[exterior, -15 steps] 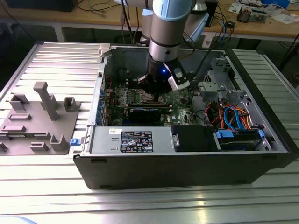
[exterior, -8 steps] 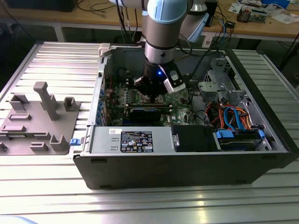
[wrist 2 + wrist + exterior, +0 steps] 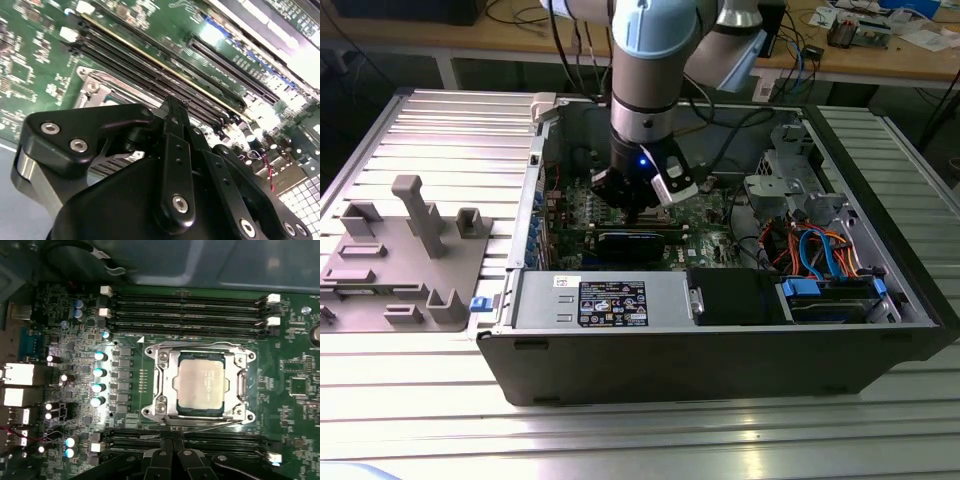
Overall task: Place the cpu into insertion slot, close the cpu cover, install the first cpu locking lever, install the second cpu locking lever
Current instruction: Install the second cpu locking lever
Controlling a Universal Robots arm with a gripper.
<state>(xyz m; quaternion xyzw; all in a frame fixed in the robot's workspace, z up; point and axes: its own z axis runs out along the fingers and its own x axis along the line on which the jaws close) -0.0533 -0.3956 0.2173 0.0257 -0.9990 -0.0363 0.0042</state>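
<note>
In the first wrist view the cpu, a silver-grey square, lies flat in the insertion slot on the green board. The silvery cpu cover is folded down around it as a frame. A thin wire locking lever runs along the slot's edge nearest my fingers. My gripper hovers just beside that edge with its two black fingers pressed together, and I cannot tell whether they touch the lever. In the second wrist view the gripper stands over a corner of the slot. In the exterior view the gripper is low inside the open computer case.
Long memory slots flank the socket on two sides. A black graphics card lies close to the gripper. The power supply and a drive cage with blue and orange cables line the case. A grey fixture tray sits at the exterior view's left.
</note>
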